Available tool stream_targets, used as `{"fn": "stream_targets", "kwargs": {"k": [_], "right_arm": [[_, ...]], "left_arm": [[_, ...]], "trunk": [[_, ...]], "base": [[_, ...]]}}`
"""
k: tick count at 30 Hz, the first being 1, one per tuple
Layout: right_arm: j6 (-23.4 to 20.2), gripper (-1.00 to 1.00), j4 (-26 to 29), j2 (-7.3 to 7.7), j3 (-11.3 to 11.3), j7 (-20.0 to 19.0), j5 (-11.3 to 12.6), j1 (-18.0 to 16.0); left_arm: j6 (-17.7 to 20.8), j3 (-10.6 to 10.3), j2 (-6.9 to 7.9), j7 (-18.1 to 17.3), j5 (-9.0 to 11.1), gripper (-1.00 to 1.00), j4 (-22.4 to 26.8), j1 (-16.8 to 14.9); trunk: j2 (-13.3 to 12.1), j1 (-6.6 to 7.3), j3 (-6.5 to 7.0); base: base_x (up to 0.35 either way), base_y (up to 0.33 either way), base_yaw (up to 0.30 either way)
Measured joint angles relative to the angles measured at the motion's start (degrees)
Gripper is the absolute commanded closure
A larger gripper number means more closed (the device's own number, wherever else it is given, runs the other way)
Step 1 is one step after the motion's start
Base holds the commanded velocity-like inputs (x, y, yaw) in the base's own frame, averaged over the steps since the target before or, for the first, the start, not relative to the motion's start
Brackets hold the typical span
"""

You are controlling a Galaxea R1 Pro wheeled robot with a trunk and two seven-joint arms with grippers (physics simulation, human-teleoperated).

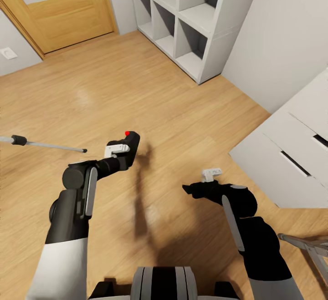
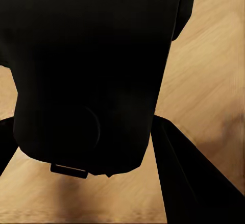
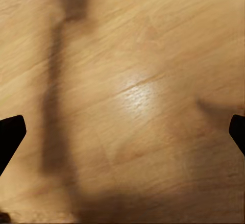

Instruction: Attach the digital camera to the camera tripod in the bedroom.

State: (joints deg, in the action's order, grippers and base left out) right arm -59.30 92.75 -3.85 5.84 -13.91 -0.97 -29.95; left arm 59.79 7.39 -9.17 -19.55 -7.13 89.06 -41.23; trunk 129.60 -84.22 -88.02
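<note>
Our left gripper (image 1: 129,147) reaches forward on a bent arm, clamped on the digital camera (image 1: 130,144). Our right gripper (image 1: 190,190) points leftward at about waist level, its fingers (image 3: 10,134) spread wide, holding nothing.

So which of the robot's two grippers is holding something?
The left gripper. It is shut on the digital camera, black with a red dot. The right gripper is open, with just wood floor beneath it.

Digital camera (image 1: 130,145): small, black, red dot on top, clamped in my left gripper (image 1: 123,152) above the wood floor (image 1: 159,99) of the bedroom. Camera tripod (image 1: 43,144): one silver-grey leg with black joint and foot, slanting in at far left.
</note>
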Motion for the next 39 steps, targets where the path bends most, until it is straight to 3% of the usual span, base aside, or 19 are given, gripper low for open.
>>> {"fn": "stream_targets", "kwargs": {"k": [9,39], "right_arm": [[-0.4,-1.0,0.0,0.22,-0.4,-0.1,0.0,0.9],[2.5,-1.0,0.0,0.0,0.6,0.2,0.1,1.3]], "left_arm": [[0.0,-0.2,-0.11,0.0,0.5,1.0,2.5,6.3],[0.0,0.1,-0.02,0.5,0.4,1.0,3.0,9.1]], "trunk": [[-3.6,1.98,1.62],[-15.6,8.57,9.41]], "base": [[0.0,0.0,-0.001],[0.0,0.0,-0.007]]}}
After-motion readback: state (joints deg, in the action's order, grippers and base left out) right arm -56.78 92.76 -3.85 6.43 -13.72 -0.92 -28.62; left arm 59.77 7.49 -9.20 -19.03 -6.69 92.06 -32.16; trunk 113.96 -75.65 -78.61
